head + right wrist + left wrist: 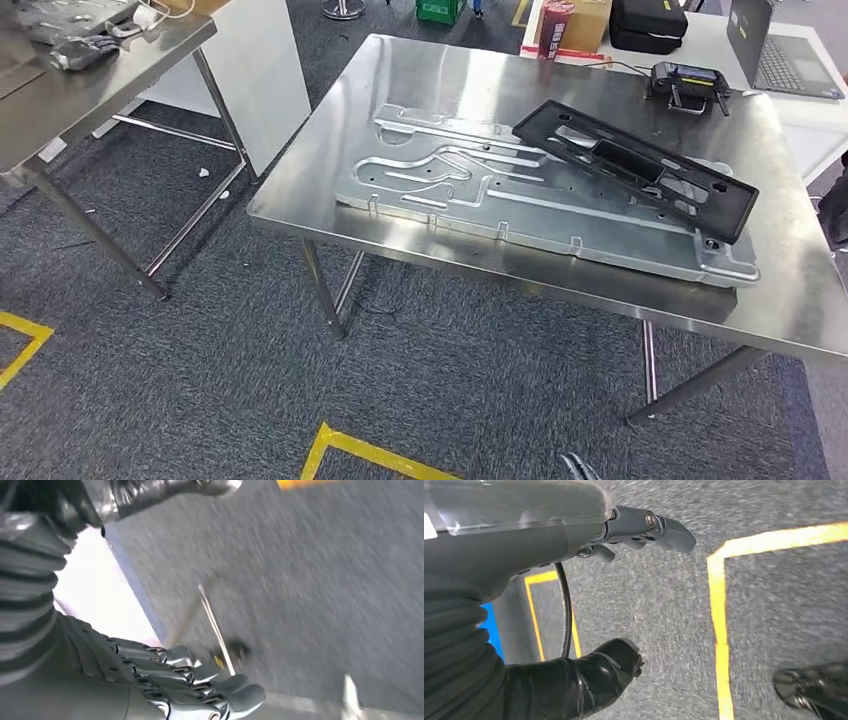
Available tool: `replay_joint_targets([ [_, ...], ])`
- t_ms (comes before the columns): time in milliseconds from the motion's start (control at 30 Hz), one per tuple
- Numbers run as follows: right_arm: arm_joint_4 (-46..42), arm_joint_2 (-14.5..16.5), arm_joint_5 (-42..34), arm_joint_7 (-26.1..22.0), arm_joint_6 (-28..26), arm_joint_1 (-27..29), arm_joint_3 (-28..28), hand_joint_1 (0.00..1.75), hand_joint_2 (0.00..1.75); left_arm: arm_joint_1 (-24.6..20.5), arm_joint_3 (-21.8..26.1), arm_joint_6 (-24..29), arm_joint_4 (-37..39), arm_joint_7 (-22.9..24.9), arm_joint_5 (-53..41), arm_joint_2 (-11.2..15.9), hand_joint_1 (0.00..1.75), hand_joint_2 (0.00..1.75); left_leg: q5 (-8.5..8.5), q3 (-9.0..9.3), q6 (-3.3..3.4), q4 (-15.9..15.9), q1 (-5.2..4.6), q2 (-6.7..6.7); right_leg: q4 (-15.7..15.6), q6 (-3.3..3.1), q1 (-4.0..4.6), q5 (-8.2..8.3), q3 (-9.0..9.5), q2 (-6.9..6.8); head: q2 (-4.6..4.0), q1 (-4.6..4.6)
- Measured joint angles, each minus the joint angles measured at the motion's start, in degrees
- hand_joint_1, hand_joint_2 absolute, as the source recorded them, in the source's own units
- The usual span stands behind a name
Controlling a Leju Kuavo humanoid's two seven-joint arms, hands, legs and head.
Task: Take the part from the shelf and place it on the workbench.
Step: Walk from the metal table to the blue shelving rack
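Since both arms hang over carpet, left hand [624, 595] and right hand [190, 690] loose, holding nothing; black part [635, 165] already lies on workbench [330, 160] w/ metal plate [520, 205].

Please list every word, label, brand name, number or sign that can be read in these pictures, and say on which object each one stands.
No text can be read in any view.
Red cylindrical can beside the cardboard box: print too small and blurred to read.
Small black controller on the steel workbench: markings too small to read.
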Motion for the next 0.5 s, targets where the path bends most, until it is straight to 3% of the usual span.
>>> replay_joint_targets([
  [33,1.74,0.01,-2.62,0.00,-0.03,0.48,0.42,0.00,1.75,0.01,-0.31,0.05,0.00,0.14,0.42,-0.07,0.00,1.75,0.67,-0.64,0.61,-0.10,0.08,-0.41,1.06,0.34,-0.10,-1.60,-0.39,1.20,0.00,0.07],
  [100,5.27,0.04,-8.27,0.00,-0.07,1.12,2.02,0.00,1.75,-0.14,-1.02,0.13,-0.01,0.39,1.26,-0.22,0.00,1.75,2.04,-2.27,1.43,-0.17,0.03,-1.25,5.95,0.68,-0.22,-7.27,-1.66,4.23,0.00,0.18],
  [133,6.85,0.07,-11.15,0.00,-0.08,1.21,3.17,0.00,1.75,-0.26,-1.42,0.16,-0.01,0.50,1.71,-0.28,0.00,1.75,2.73,-3.21,1.61,-0.09,-0.07,-1.78,9.26,0.60,-0.23,-9.92,-2.26,5.00,0.00,0.20],
  [167,8.31,0.09,-13.98,0.00,-0.09,1.11,4.44,0.00,1.75,-0.36,-1.84,0.21,-0.01,0.58,2.17,-0.38,0.00,1.75,3.40,-4.19,1.66,0.04,-0.16,-2.35,12.06,0.50,-0.22,-11.33,-2.50,5.33,0.00,0.19],
  [200,9.69,0.11,-16.77,0.00,-0.10,0.87,5.88,0.00,1.75,-0.48,-2.30,0.28,-0.01,0.67,2.67,-0.52,0.00,1.75,4.02,-5.17,1.70,0.27,-0.19,-2.89,13.40,0.48,-0.25,-11.58,-1.99,5.46,0.00,0.18],
  [233,10.98,0.14,-19.26,0.00,-0.13,0.48,7.37,0.00,1.75,-0.60,-2.79,0.38,-0.01,0.75,3.11,-0.65,0.00,1.75,4.56,-6.16,1.68,0.62,-0.16,-3.45,12.49,0.62,-0.35,-10.89,-0.28,5.54,0.00,0.17],
  [333,14.15,0.40,-23.99,0.00,-0.16,-0.78,11.40,0.00,1.75,-1.14,-4.15,0.71,-0.01,0.87,3.99,-0.87,0.00,1.75,5.35,-8.73,1.42,2.47,-0.12,-4.74,0.16,1.77,-1.06,-8.74,8.90,6.24,0.00,0.19],
  [367,14.98,0.62,-25.11,0.00,-0.16,-1.16,12.49,0.00,1.75,-1.26,-4.53,0.80,-0.02,0.88,4.17,-0.86,0.00,1.75,5.33,-9.20,1.22,3.03,-0.23,-5.01,-2.72,1.59,-1.18,-8.74,10.61,6.45,0.00,0.17],
  [467,16.32,1.28,-28.62,0.00,-0.19,-1.77,14.26,0.00,1.75,-1.28,-5.65,1.07,-0.03,0.89,5.22,-0.77,0.00,1.75,5.37,-9.62,0.98,3.53,-0.54,-5.32,-4.17,0.84,-1.15,-8.32,10.93,6.48,0.00,0.07],
  [500,16.47,1.41,-29.57,0.00,-0.20,-1.77,14.35,0.00,1.75,-1.30,-6.08,1.14,-0.03,0.89,5.70,-0.74,0.00,1.75,5.67,-9.54,1.26,3.10,-0.61,-5.33,-4.55,1.10,-1.13,-7.88,10.96,6.46,0.00,0.07],
])
